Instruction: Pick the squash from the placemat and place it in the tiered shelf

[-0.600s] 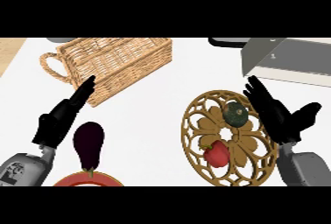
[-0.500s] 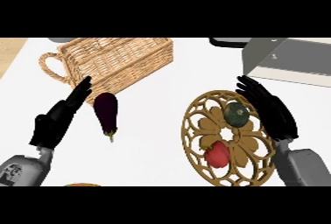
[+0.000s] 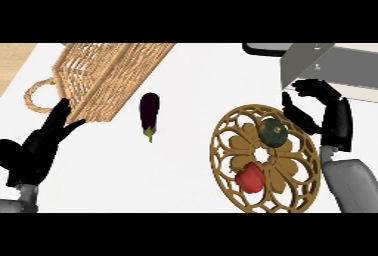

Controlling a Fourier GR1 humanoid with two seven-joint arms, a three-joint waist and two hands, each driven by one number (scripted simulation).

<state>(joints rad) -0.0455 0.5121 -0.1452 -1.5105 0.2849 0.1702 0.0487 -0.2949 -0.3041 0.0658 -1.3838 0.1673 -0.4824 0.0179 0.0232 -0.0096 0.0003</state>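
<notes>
Squash (image 3: 273, 132): dark green, lying on the round gold placemat (image 3: 295, 192) near the counter's right edge, not yet grasped.
Right hand (image 3: 314, 107): released, fingers loosely bent, just beside the squash, holding nothing.
Left hand (image 3: 37, 150): relaxed, resting at the left edge.
Tiered shelf (image 3: 332, 67): far right corner, squash not in it.
Left to do: grasp, lift, place.

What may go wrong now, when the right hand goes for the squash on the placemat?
The red pepper lies close to the squash on the placemat, so the right hand may nudge it. The hand is also near the grey shelf and might bump its edge when lifting.
</notes>
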